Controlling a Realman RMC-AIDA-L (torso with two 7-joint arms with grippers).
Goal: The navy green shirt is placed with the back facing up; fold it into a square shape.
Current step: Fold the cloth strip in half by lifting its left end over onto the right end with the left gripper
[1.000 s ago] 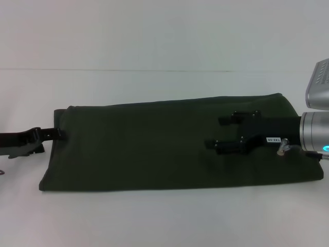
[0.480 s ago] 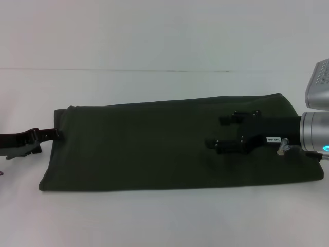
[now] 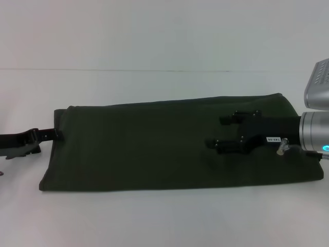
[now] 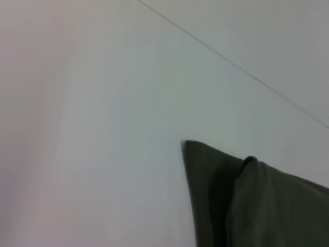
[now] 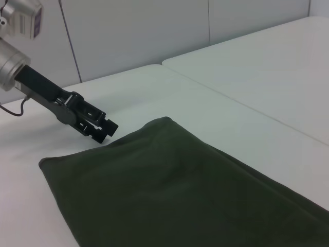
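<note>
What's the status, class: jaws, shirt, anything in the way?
Left gripper at shirt's left edge. Right gripper open over its right half. Navy green shirt folded long. Nothing obstructing.

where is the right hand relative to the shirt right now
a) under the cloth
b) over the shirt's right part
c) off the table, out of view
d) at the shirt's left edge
b: in the head view the right hand reaches in over the right part of the navy green shirt, while the left hand is at its left edge.
</note>
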